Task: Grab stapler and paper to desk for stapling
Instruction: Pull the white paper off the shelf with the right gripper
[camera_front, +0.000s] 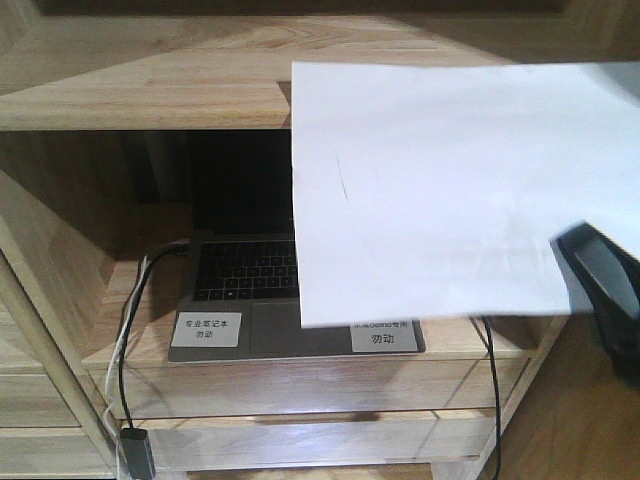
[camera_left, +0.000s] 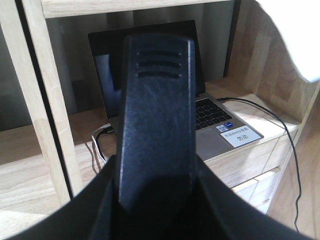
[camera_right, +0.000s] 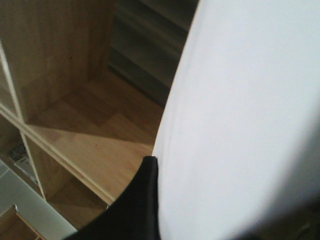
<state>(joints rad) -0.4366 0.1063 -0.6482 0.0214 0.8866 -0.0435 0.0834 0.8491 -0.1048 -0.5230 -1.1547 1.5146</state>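
Paper (camera_front: 430, 190) hangs in mid-air before the laptop (camera_front: 250, 290), hiding its right side. The right gripper (camera_front: 588, 250) has its jaws pinching the sheet's lower right corner. Light and floppy, it creases easily, so an edge hold seems best. Stapler (camera_left: 155, 115), rigid and compact, is held up in front of the laptop; the left gripper (camera_left: 152, 202) jaws look closed round its body. The shelf compartment (camera_front: 60, 250) holds the laptop, two labels (camera_front: 207, 329) and cables (camera_front: 125, 330). No worktop in sight.

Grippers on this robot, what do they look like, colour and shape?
The right gripper is matt black, its finger showing a flat greyish inner face; its wrist view shows only a black tapering finger. The left gripper is black too, with smooth curved fingers. No cables or markings show on either.
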